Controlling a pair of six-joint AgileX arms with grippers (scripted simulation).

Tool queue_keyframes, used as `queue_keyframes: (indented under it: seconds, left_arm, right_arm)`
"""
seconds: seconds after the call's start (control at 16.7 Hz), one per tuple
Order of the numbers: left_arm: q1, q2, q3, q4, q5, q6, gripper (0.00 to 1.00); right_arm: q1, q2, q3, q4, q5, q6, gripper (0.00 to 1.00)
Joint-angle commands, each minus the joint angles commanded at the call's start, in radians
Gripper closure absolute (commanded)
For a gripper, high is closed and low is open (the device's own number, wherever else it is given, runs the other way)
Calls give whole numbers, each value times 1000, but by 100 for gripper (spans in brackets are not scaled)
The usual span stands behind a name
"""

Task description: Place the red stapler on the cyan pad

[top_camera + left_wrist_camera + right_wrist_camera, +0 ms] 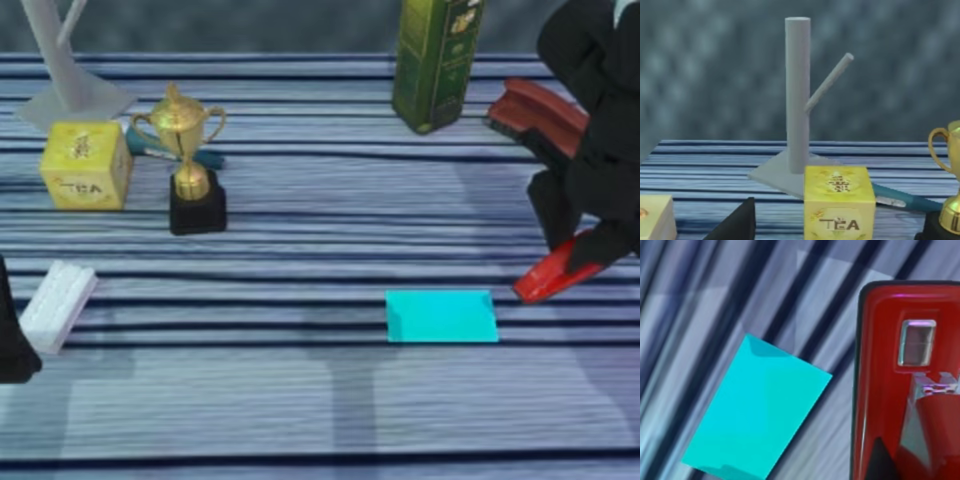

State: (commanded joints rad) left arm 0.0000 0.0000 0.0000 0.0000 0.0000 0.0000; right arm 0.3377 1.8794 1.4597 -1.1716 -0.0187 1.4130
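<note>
The red stapler (548, 280) sits at the table's right, just beside the cyan pad's (441, 316) right edge and not on it. Our right gripper (585, 250) is down over its far end, and we judge it closed on the stapler, though the fingertips themselves are hidden under the arm (the right wrist view shows the stapler (907, 385) filling the frame close up, with the pad (757, 412) off to one side).

We read this as the carry step: stapler gripped, not yet delivered. The next move calls for a short shift leftward over the pad, then a lowering and release.

The stapler's long axis runs diagonally, its free tip pointing toward the table's front left, roughly at the pad's near corner.

Our left gripper (15, 350) is parked at the left edge beside the white ridged block (58, 305).
</note>
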Motion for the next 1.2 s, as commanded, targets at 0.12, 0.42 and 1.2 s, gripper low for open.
queue_keyframes:
  seconds: [0.12,0.42,1.2]
  left_arm:
    - [0,0,0,0,0,0,0]
    - [0,0,0,0,0,0,0]
    - [0,0,0,0,0,0,0]
  right_arm:
    - [44,54,84,-37,-6,190,100]
    - [139,150,265,-103,-17,558,100]
    - [175,197,239,3,-18,677,100]
